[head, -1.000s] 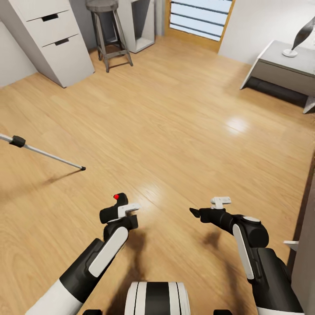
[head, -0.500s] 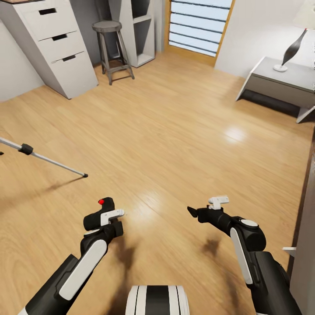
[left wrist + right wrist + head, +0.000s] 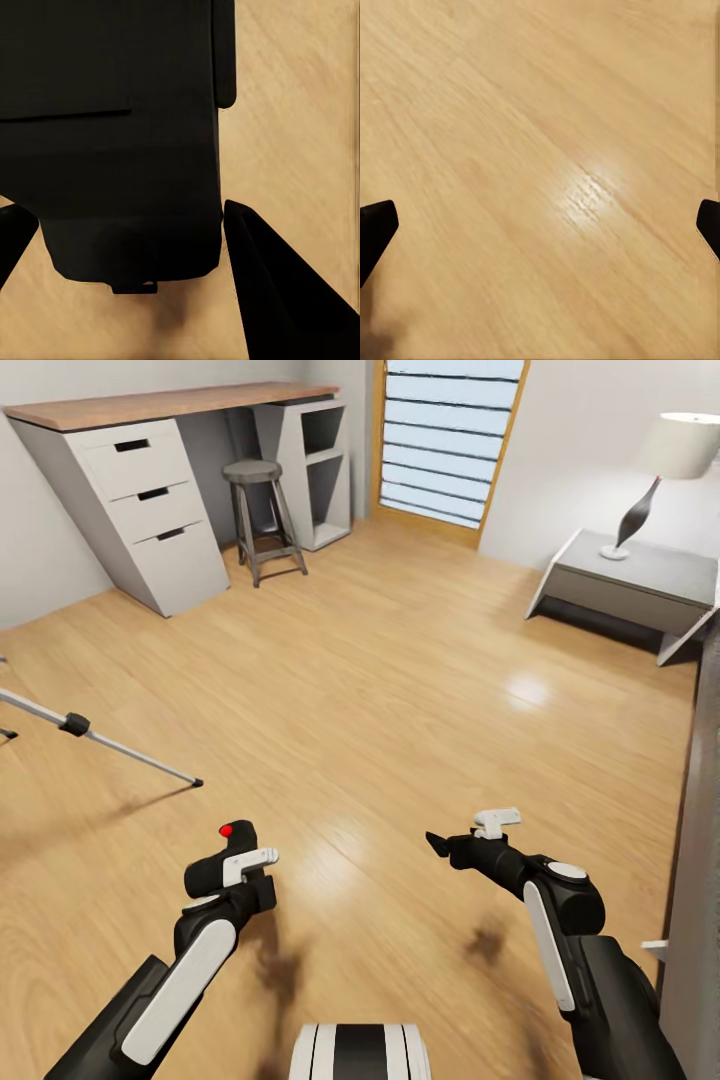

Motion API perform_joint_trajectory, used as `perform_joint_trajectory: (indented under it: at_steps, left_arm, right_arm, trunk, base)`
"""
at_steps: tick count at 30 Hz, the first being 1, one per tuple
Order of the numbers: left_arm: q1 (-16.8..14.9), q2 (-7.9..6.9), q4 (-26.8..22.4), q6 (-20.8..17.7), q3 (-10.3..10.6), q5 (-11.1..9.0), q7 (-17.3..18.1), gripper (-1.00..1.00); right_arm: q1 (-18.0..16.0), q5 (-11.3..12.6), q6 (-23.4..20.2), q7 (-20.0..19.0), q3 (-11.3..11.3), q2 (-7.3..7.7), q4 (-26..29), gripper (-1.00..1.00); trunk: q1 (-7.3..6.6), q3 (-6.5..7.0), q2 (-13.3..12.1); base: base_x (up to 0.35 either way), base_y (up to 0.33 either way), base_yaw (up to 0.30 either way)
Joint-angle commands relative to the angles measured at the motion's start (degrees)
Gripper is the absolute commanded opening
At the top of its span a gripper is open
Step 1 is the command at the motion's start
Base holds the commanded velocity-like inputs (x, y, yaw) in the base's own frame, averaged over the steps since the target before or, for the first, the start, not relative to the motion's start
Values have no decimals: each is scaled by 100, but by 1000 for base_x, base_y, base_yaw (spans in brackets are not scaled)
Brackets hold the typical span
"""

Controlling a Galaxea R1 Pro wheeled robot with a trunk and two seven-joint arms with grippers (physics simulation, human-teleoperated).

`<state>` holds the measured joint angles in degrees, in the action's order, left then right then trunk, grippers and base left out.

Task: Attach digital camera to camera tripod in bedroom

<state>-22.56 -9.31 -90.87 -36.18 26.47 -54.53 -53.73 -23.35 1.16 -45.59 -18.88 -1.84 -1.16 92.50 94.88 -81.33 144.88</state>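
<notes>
The left hand [image 3: 232,857] sits low in the lower left of the head view, closed around the digital camera [image 3: 222,865] with its red dot on top. The right hand [image 3: 440,847] reaches forward at lower right, fingers spread apart, holding nothing. One leg of the camera tripod [image 3: 95,739] pokes in at the left edge on the floor [image 3: 380,690]. Since a second ago, the view has tipped up, so the counter [image 3: 150,405] and lamp [image 3: 665,460] now show.

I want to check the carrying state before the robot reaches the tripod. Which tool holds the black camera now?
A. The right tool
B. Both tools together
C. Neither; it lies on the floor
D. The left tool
D: in the left wrist view the digital camera sits between the left tool fingers, while the right tool has bare floor between its tips.
</notes>
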Motion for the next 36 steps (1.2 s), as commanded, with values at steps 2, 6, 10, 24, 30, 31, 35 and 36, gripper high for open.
perform_joint_trajectory:
  at_steps: [2,6,10,24,30,31,35,36]
  left_arm:
    - [-1,-6,-6,-29,9,-26,-29,-100]
    - [15,-9,6,-29,11,-23,29,-100]
    - [22,-9,18,-30,15,-23,37,-100]
    - [26,-9,25,-21,23,-10,32,-100]
    - [51,-8,26,-19,25,12,30,-100]
    - [54,-9,26,-19,25,12,30,-100]
    - [61,-9,28,-21,25,15,27,-100]
    - [63,-9,27,-21,25,15,27,-100]
  right_arm:
    - [-3,7,-32,-22,-11,-8,4,100]
    - [-3,7,-29,-20,-10,-15,4,100]
    - [-3,7,-32,-12,-16,-23,4,100]
    - [-3,7,-37,-11,-10,-24,4,100]
    - [-3,7,-38,-11,-9,-18,4,100]
    - [-3,7,-38,-11,-9,-17,4,100]
    - [-3,7,-38,-10,-8,-16,4,100]
    - [-3,7,-38,-10,-6,-16,4,100]
  trunk:
    - [-6,58,-1]
    - [-16,181,-7]
    - [-26,304,-12]
    - [-37,514,-17]
    - [-37,562,-17]
    - [-37,570,-17]
    - [-37,589,-17]
    - [-37,592,-17]
  base:
    - [0,0,-73]
    - [0,0,-74]
    - [0,0,-79]
    - [0,0,-56]
    - [-32,4,93]
    - [-106,33,155]
    - [-187,79,149]
    - [-233,106,119]
